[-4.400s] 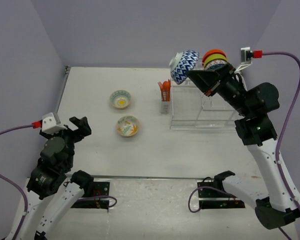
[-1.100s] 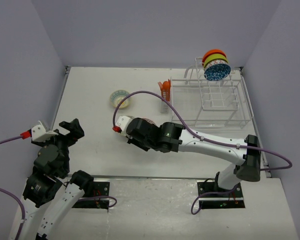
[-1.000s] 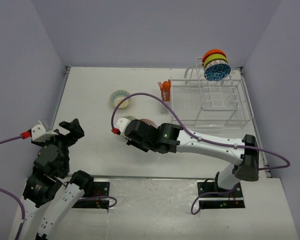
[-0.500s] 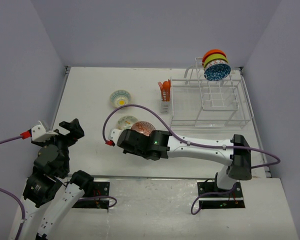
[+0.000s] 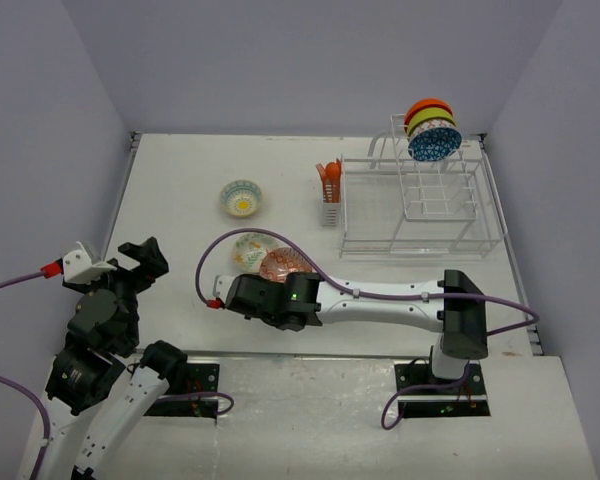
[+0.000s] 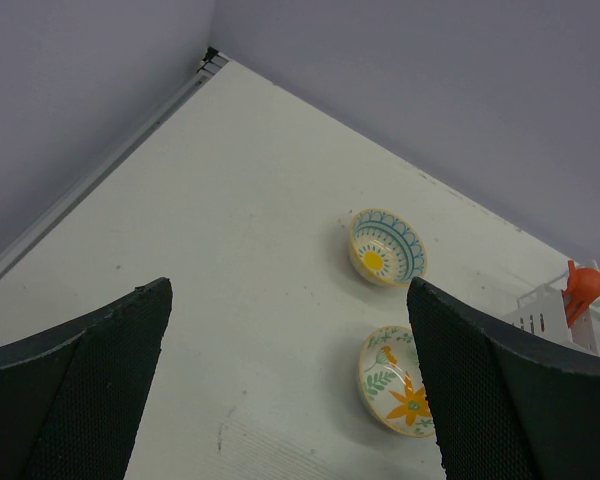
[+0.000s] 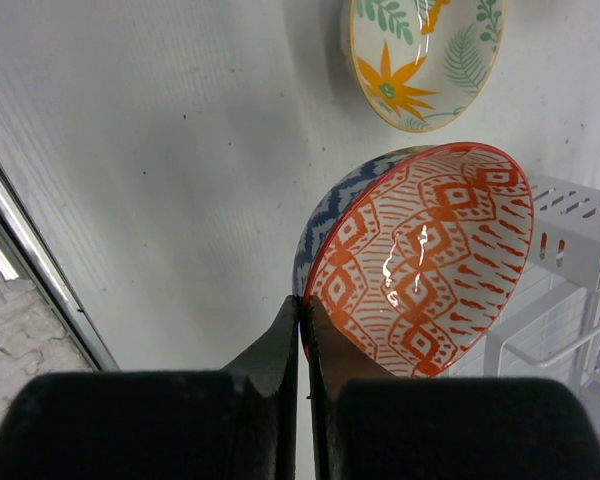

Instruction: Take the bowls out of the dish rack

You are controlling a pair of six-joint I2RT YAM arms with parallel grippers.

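My right gripper (image 7: 302, 318) is shut on the rim of a bowl (image 7: 420, 260) with a red-brown pattern inside and a blue one outside. It holds the bowl tilted, low over the table, beside a flower-painted bowl (image 7: 425, 60). In the top view the held bowl (image 5: 285, 263) sits just right of the flower bowl (image 5: 248, 247), with my right gripper (image 5: 272, 280) below it. A yellow-rimmed bowl (image 5: 241, 197) lies further back. The white dish rack (image 5: 420, 225) still holds orange, yellow-green and blue mosaic bowls (image 5: 431, 127). My left gripper (image 6: 290, 400) is open and empty at the near left.
A white holder with orange utensils hangs on the rack's left end. My right arm (image 5: 380, 300) stretches leftward along the table's near edge, its purple cable looping over the flower bowl. The table's metal front rail (image 7: 30, 260) runs close by the right gripper.
My right arm carried the patterned bowl from the rack to the near left of the table and brought it down beside the flower bowl. The left arm has hardly moved.
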